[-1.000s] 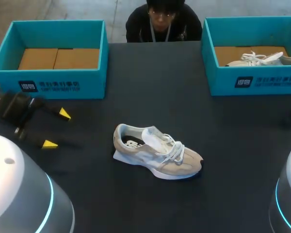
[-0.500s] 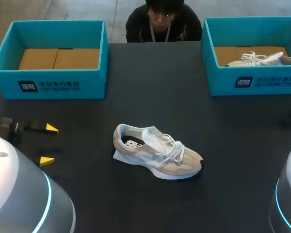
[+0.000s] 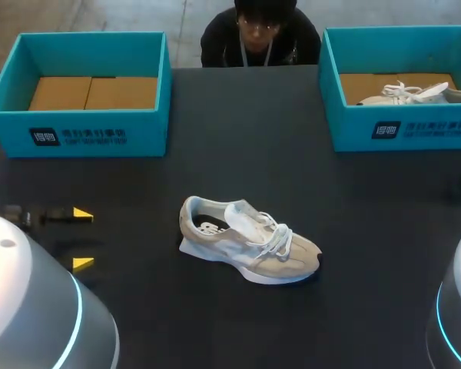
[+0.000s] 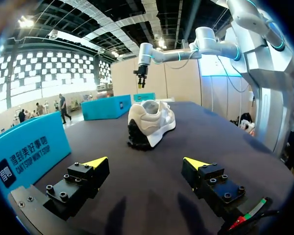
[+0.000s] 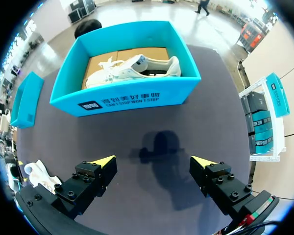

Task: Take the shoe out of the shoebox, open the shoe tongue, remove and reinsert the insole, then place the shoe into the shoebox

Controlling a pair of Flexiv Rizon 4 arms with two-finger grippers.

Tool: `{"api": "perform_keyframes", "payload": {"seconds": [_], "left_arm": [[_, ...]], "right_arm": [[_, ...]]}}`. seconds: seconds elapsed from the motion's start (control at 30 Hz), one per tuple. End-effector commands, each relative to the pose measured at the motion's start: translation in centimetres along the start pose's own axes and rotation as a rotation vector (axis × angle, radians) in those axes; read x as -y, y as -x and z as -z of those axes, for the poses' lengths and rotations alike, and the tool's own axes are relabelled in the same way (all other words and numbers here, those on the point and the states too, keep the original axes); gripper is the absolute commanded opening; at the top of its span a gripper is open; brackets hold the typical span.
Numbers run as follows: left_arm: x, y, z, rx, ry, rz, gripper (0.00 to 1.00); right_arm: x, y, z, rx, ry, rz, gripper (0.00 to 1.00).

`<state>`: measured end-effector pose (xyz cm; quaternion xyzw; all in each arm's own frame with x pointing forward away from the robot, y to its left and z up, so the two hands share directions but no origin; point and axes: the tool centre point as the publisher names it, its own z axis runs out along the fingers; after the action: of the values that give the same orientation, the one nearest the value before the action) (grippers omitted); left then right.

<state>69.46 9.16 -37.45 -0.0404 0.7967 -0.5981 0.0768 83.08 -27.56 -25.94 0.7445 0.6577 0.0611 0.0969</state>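
Note:
A beige and white shoe (image 3: 246, 244) lies on its sole in the middle of the dark table, its tongue raised and its laces loose. My left gripper (image 3: 82, 239) is open low over the table at the left, well apart from the shoe. In the left wrist view the shoe (image 4: 149, 120) stands heel-first ahead of the empty open gripper (image 4: 146, 162). My right gripper (image 5: 153, 161) hangs open and empty above the table in front of the right teal shoebox (image 5: 125, 95), which holds a second white shoe (image 5: 132, 66).
An empty teal shoebox (image 3: 84, 131) with a cardboard floor stands at the back left. The right shoebox (image 3: 399, 127) stands at the back right. A person sits behind the table's far edge, not touching it.
My left gripper has drawn back toward the table's near left, away from the shoe, and stayed open. The shoe has not moved.

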Motion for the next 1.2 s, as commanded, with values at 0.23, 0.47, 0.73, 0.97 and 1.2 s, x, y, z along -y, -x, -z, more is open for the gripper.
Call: {"api": "perform_keyframes", "payload": {"seconds": [0.23, 0.47, 0.73, 0.97, 1.2], "left_arm": [[0.05, -0.01, -0.30, -0.011, -0.001, 0.008, 1.00], [0.05, -0.01, -0.30, -0.011, -0.001, 0.008, 1.00], [0.05, -0.01, -0.30, -0.011, -0.001, 0.008, 1.00], [0.05, -0.01, -0.30, -0.011, -0.001, 0.008, 1.00], [0.06, 0.45, -0.40, -0.032, -0.007, 0.008, 1.00]], "right_arm": [[0.01, 0.03, -0.01, -0.002, 0.001, 0.001, 1.00], [0.01, 0.03, -0.01, -0.002, 0.001, 0.001, 1.00], [0.01, 0.03, -0.01, -0.002, 0.001, 0.001, 1.00], [0.01, 0.03, -0.01, -0.002, 0.001, 0.001, 1.00], [0.01, 0.03, -0.01, -0.002, 0.001, 0.001, 1.00]]}}
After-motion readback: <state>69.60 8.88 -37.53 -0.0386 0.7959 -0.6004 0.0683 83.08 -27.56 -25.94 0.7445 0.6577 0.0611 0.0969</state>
